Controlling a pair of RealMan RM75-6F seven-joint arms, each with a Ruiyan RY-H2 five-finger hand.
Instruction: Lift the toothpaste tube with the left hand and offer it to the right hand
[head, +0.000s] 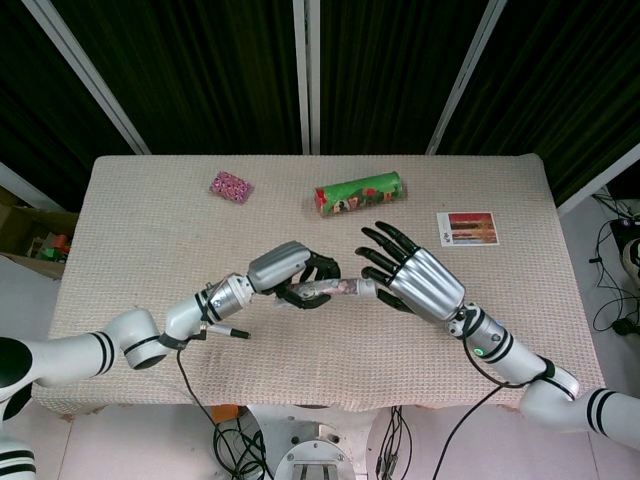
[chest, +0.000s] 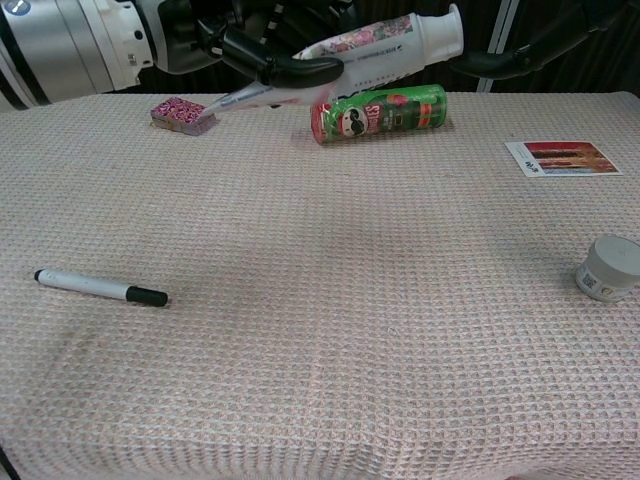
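Toothpaste tube (head: 322, 290): white, pink floral print, capped, roughly level, lifted off table, frame centre in head view.

The toothpaste tube (head: 325, 290) is half covered by the left hand (head: 285, 272) — its cap meets the right hand (head: 410, 275), contact unclear; chest view crops both hands.
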